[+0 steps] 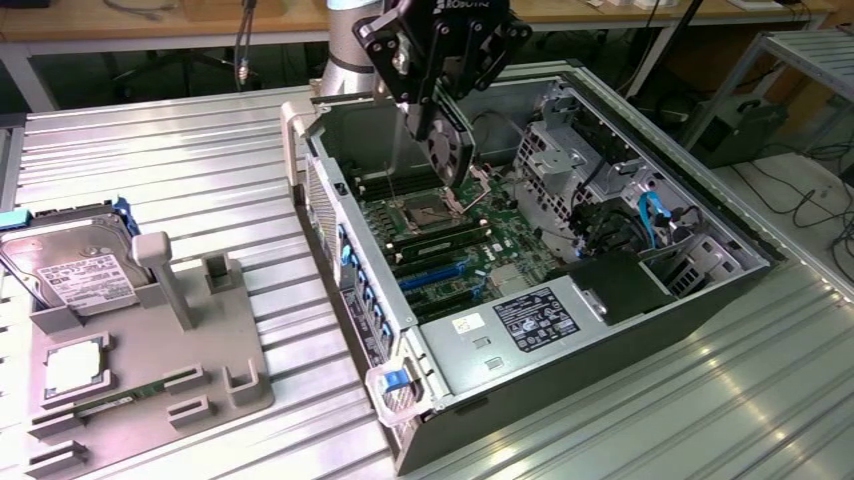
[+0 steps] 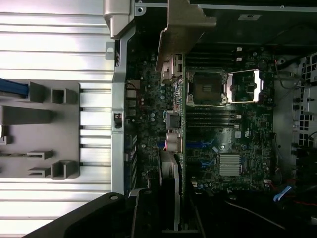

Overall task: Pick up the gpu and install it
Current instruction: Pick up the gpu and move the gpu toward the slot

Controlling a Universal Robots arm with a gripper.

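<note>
Holding gpu (image 1: 454,155) edge-down, clamped in gripper (image 1: 430,112), above motherboard (image 1: 494,225) inside open case (image 1: 694,300). Mid-install, not yet seated. Needing card edge squared over blue slots (image 1: 434,280) before pressing down.

upper edge of the gpu (image 1: 454,155) behind the gripper (image 1: 434,118) (arm (image 1: 350,40) beyond the top edge)

Open computer case (image 1: 627,390) lying on ribbed metal table (image 1: 174,150), motherboard (image 1: 461,245) exposed inside, hard drive (image 1: 80,272) resting in grey holder (image 1: 167,375) nearby
</note>
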